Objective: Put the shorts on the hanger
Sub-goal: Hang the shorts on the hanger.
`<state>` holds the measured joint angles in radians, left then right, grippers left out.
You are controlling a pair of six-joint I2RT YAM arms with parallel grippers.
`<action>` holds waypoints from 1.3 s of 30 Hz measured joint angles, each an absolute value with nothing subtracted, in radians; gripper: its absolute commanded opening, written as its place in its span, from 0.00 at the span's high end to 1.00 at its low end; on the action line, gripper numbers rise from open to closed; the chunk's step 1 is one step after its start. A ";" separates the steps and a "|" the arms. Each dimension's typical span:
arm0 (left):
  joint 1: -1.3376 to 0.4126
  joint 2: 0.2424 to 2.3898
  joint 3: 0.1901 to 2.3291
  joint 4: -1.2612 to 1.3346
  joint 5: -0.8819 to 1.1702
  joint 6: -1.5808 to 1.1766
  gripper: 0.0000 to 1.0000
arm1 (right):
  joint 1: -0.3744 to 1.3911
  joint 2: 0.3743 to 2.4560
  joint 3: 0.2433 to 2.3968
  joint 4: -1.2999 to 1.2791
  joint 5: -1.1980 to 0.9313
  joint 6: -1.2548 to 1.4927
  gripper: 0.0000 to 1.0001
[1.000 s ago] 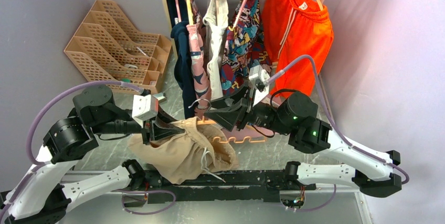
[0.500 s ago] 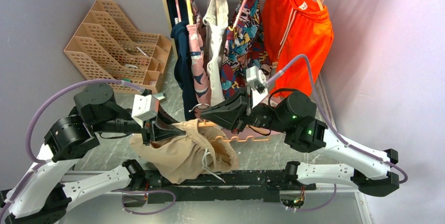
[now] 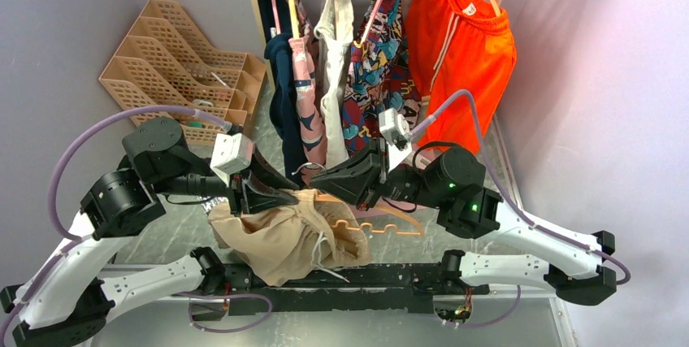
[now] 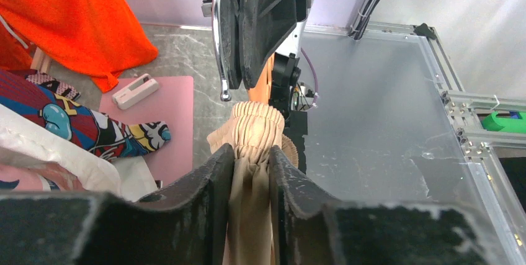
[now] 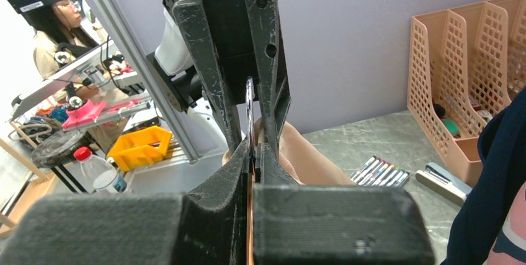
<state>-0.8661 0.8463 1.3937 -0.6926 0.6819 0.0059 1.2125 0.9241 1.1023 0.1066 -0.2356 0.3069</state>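
The shorts (image 4: 253, 122) are not yet on the hanger (image 3: 382, 221). The left hand (image 4: 251, 156) pinches their waistband, the right hand (image 5: 253, 150) is pressed together on the hanger, and threading is left.

Beige shorts (image 3: 284, 237) hanging bunched, gathered waistband raised; pale orange wavy-bar hanger (image 3: 382, 229) tilted just beside.

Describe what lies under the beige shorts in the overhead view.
The shorts hang above the grey marbled table. The hanger shows its wavy bar just to their right. Whether it reaches beneath the fabric cannot be seen, and the tabletop directly below is covered too.
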 measured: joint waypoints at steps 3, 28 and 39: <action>-0.866 0.847 1.394 -0.685 0.686 -0.001 0.85 | 1.213 0.918 1.090 0.114 -0.234 0.308 1.00; -0.866 0.869 1.377 -0.427 0.713 -0.175 0.93 | 1.213 0.853 0.975 0.334 -0.176 0.345 1.00; -0.866 0.905 1.280 -0.344 0.729 -0.257 0.85 | 1.212 0.834 0.831 0.535 -0.115 0.405 1.00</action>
<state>-0.8661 0.9051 1.2800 -0.3435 0.7288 -0.2573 1.2118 0.8345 0.8307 0.5354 -0.1154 0.4046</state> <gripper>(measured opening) 0.097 0.021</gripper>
